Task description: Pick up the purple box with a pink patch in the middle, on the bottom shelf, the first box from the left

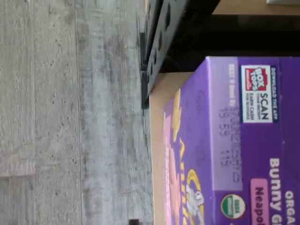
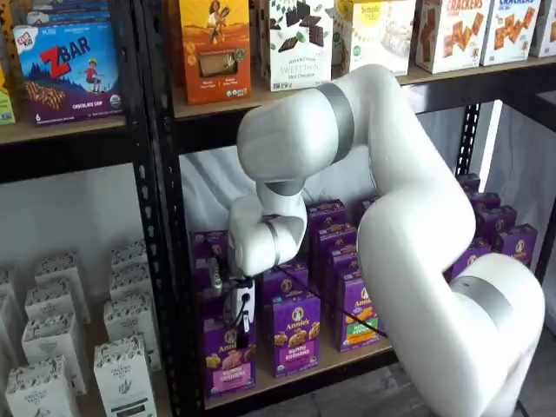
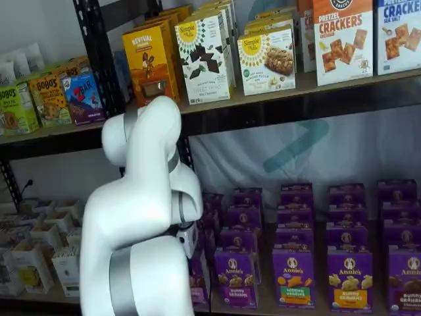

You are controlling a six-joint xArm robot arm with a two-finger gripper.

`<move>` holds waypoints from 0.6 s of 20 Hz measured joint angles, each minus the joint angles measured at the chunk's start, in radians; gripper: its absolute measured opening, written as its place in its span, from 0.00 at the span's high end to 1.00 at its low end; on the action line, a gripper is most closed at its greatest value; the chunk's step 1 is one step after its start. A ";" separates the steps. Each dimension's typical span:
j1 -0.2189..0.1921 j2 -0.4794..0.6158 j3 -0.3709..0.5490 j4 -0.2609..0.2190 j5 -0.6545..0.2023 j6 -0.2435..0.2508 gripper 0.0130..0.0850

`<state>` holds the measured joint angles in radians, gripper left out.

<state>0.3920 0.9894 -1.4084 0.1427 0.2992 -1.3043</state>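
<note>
Gripper at the target box, grip not yet confirmed

You have the gripper (image 2: pixel 241 326) down at the leftmost front carton of the bottom shelf (image 2: pixel 304 375): the purple box (image 2: pixel 228 358) with its pink panel stands directly under the white gripper body, its top at the fingers' level. In the wrist view the box fills the lower right of the frame close below the camera, with the black upright (image 1: pixel 161 42) just beside it, so the approach looks done. You cannot tell from these pictures whether the fingers are spread or pressed onto the carton; the arm (image 3: pixel 141 217) hides them in one shelf view. The box sits on the board, so closing, lifting and drawing it out of the row remain.
</note>
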 joint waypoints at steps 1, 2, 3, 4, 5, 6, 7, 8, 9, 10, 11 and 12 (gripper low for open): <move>0.000 0.000 0.001 -0.002 0.000 0.002 0.17; 0.001 0.000 0.001 -0.004 0.001 0.005 0.22; 0.001 0.000 0.001 -0.005 0.001 0.006 0.28; 0.002 0.000 0.001 -0.006 0.001 0.007 0.28; 0.002 0.000 0.002 -0.006 0.000 0.008 0.28; 0.003 0.000 0.003 -0.011 -0.002 0.013 0.28; 0.003 0.000 0.003 -0.017 -0.004 0.018 0.28; 0.003 0.000 0.004 -0.016 -0.004 0.018 0.28; 0.004 -0.001 0.004 -0.014 -0.005 0.016 0.28; 0.004 -0.001 0.005 -0.010 -0.005 0.013 0.28; 0.004 -0.002 0.006 -0.006 -0.005 0.010 0.28; 0.004 -0.002 0.007 -0.001 -0.005 0.005 0.33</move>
<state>0.3963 0.9870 -1.4019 0.1413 0.2941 -1.2989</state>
